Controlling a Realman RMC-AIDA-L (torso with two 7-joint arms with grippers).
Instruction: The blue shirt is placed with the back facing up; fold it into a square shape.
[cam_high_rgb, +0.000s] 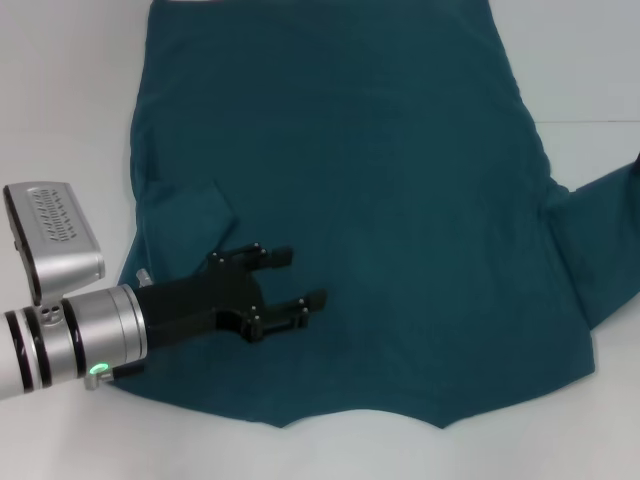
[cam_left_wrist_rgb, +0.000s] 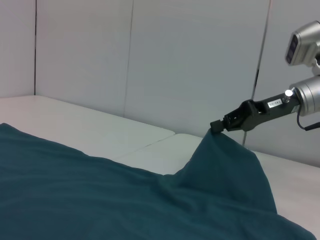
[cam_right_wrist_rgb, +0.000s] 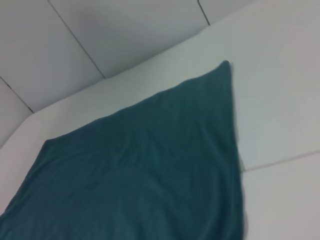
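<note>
Your large dark teal-blue cotton shirt (cam_high_rgb: 370, 200) lies spread, plain side up, across the white table (cam_high_rgb: 60, 100), its left sleeve folded inward. The black left gripper (cam_high_rgb: 297, 283) hovers over that side, fingers parted and holding nothing. In the left wrist view, the right gripper (cam_left_wrist_rgb: 216, 127) pinches the other sleeve's tip, lifted off the table.

The shirt (cam_high_rgb: 380, 200) lies spread on the table (cam_high_rgb: 60, 100), filling its middle. The left gripper (cam_high_rgb: 290, 285) sits over the shirt's 8 o'clock part, fingers pointing toward 3 o'clock. Beside it at 11 o'clock, a sleeve (cam_high_rgb: 190, 210) lies folded inward. At 3 o'clock, the right gripper (cam_left_wrist_rgb: 217, 126) holds the other sleeve (cam_left_wrist_rgb: 230, 165) raised off the table.
</note>
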